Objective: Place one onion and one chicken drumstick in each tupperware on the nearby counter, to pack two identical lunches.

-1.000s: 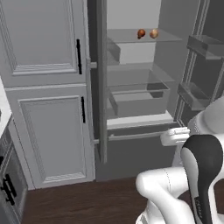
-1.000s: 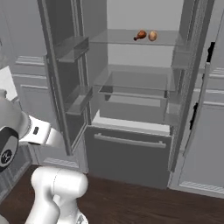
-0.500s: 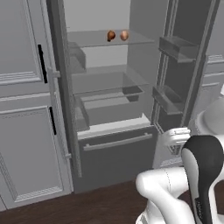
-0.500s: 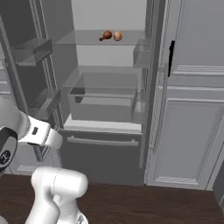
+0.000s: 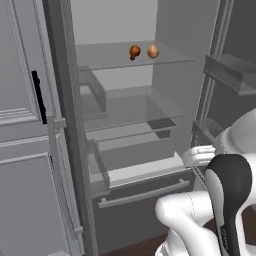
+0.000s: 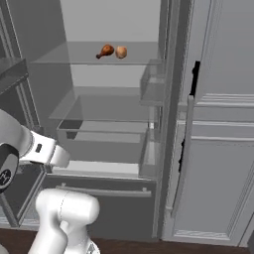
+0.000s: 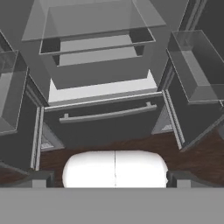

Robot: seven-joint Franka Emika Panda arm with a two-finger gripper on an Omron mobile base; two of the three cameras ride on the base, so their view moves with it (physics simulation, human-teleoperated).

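A glossy brown chicken drumstick (image 5: pixel 134 51) (image 6: pixel 105 51) lies on the top glass shelf of the open fridge, with one round tan onion (image 5: pixel 153 51) (image 6: pixel 121 51) right beside it. My gripper (image 7: pixel 111 178) is open, its fingertips (image 7: pixel 41 178) far apart with nothing between them. It hangs low in front of the fridge and points down at the bottom drawer, well below the shelf with the food. The tupperware and the counter are out of view.
Both fridge doors stand open, with clear door bins (image 7: pixel 197 70) (image 5: pixel 230 72) on either side. Below the top shelf come a second glass shelf, a clear crisper drawer (image 7: pixel 98 48) and a pull-out drawer with a bar handle (image 7: pixel 107 114). Grey cabinets (image 6: pixel 218 124) flank the fridge.
The whole picture has shifted as the base drove: the open fridge now sits closer and more centred. The gripper stays open and empty.
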